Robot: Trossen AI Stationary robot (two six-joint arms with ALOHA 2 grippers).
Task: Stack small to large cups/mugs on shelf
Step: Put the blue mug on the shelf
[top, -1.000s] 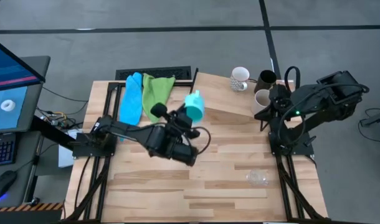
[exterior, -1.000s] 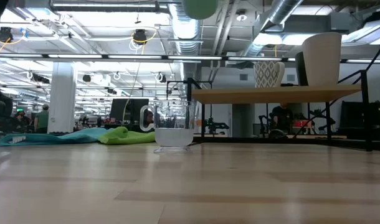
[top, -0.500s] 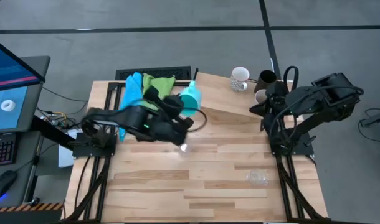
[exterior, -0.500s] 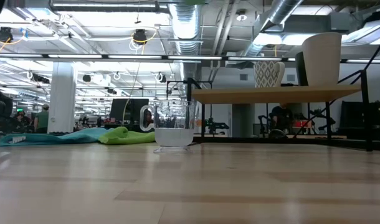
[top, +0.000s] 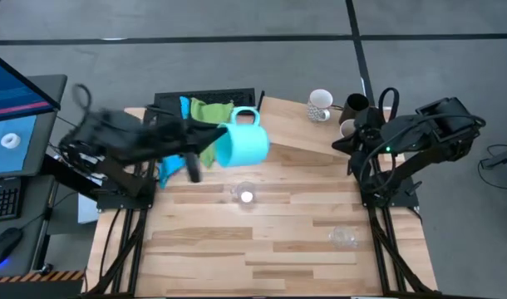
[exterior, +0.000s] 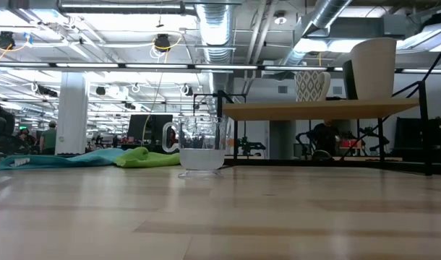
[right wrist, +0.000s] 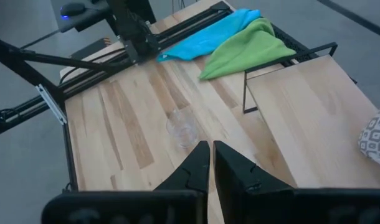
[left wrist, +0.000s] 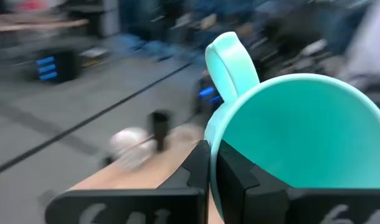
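A cyan handled mug hangs high over the table's far middle, lying on its side, with my left gripper shut on it. The shelf at the far right carries a white patterned mug, a black cup and a beige tumbler, all standing on their bases. One clear cup stands on the table's middle, another nearer the front right. My right gripper hovers slightly open beside the shelf's right end, with nothing in it. My left gripper pinches the cyan mug's rim, one finger inside the mouth and the other outside the wall. The fingers come roughly level from the table's left. The mug is lifted clear, its mouth toward the gripper and its handle turned upward.
A blue cloth and a green cloth lie at the table's far left. A monitor and keyboard stand off the table's left edge. Bare plank lies between the two clear cups and along the front.
My left gripper has risen and drawn back toward the table's left edge, rolling its wrist, still shut on the cyan mug. The mug has gone up with it and tipped onto its side. The clear cup at the table's middle now shows from above.
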